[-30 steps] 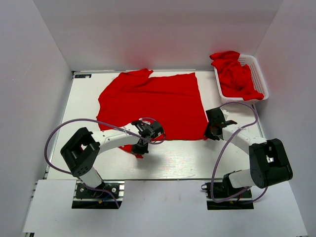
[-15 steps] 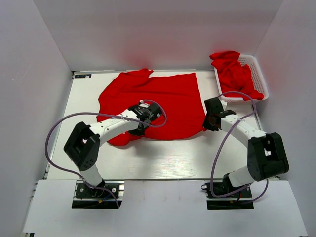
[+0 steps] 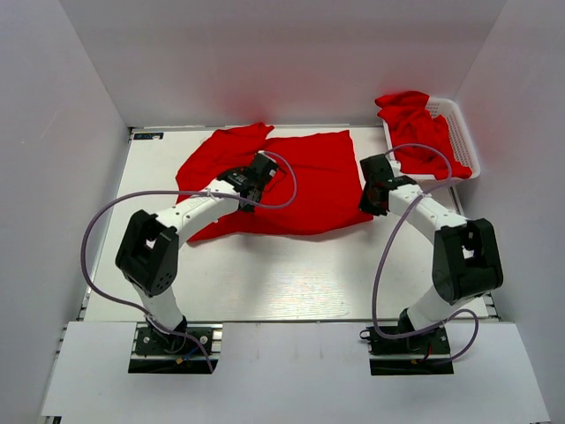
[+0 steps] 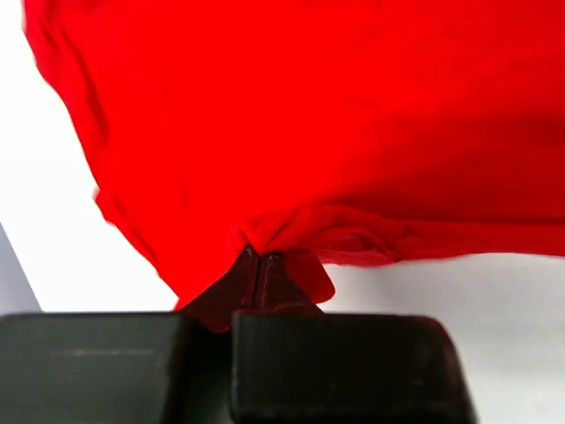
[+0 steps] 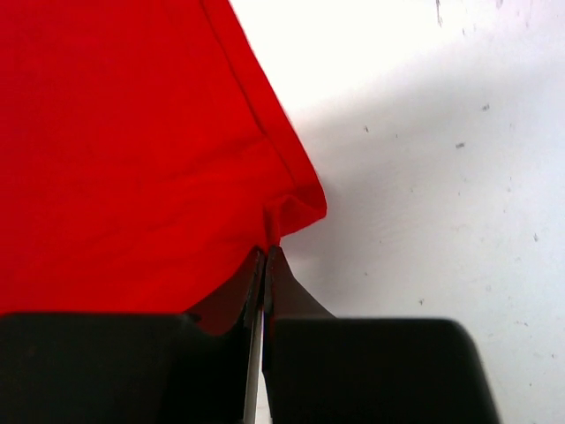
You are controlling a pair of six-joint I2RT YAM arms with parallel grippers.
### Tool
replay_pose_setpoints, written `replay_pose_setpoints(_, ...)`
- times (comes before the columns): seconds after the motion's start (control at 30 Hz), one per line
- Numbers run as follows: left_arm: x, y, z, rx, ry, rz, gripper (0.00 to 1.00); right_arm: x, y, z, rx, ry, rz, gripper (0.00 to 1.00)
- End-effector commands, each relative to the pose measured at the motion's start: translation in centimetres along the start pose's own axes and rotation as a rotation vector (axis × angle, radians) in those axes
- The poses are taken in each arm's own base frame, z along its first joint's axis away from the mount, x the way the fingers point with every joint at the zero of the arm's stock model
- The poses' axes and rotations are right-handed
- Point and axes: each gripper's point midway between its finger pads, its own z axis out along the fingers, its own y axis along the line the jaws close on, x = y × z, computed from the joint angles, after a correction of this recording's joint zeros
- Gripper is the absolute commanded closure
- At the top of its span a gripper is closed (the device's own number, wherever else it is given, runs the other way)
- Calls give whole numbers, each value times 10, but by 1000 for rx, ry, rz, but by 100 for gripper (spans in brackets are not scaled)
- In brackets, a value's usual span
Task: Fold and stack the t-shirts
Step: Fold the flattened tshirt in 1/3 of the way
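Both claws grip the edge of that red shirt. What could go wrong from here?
The left gripper and right gripper each pinch only a small tuck of the t-shirt at their tips, so the cloth might slip out. The shirt's near-left part lies wrinkled on the table, so the fold may land crooked. The right arm's cable loops close to the basket and could snag it.

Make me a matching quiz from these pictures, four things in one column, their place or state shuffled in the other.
1 left end effector
2 right end effector
3 basket
4 spread t-shirt

A holds crumpled t-shirts
B lies on the table
C shut on cloth beside the basket
D shut on cloth far from the basket

Pairs: 1-D, 2-C, 3-A, 4-B
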Motion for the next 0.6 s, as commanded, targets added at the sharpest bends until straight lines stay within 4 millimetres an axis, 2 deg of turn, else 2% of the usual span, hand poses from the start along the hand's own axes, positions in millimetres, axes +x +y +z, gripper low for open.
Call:
replay_pose_setpoints(0.0,-41,12,5,2,-121,91,100,-14,-1,0,31,-12,-14,100)
replay_pose_setpoints(0.17,-55,35,16,-42,-142,130,100,-36,9,-2,23,-42,-25,100)
replay_pose_setpoints(0.23,-60,41,19,-52,-150,141,100,-35,8,3,36,-26,-37,100)
replay_pose_setpoints(0.27,-61,46,21,-61,-153,138,100,-44,12,1,29,-39,-33,100)
replay_pose_setpoints(0.3,-65,45,21,-54,-168,143,100,-42,11,5,38,-26,-40,100)
replay_pose_setpoints(0.37,-68,51,25,-46,-179,170,100,-52,11,4,51,-43,-48,100)
replay_pose_setpoints(0.4,-72,48,25,-25,-197,184,100,-53,8,6,65,-38,-49,100)
replay_pose_setpoints(0.57,-68,46,41,-1,-184,250,100,-71,11,13,78,-57,-62,100)
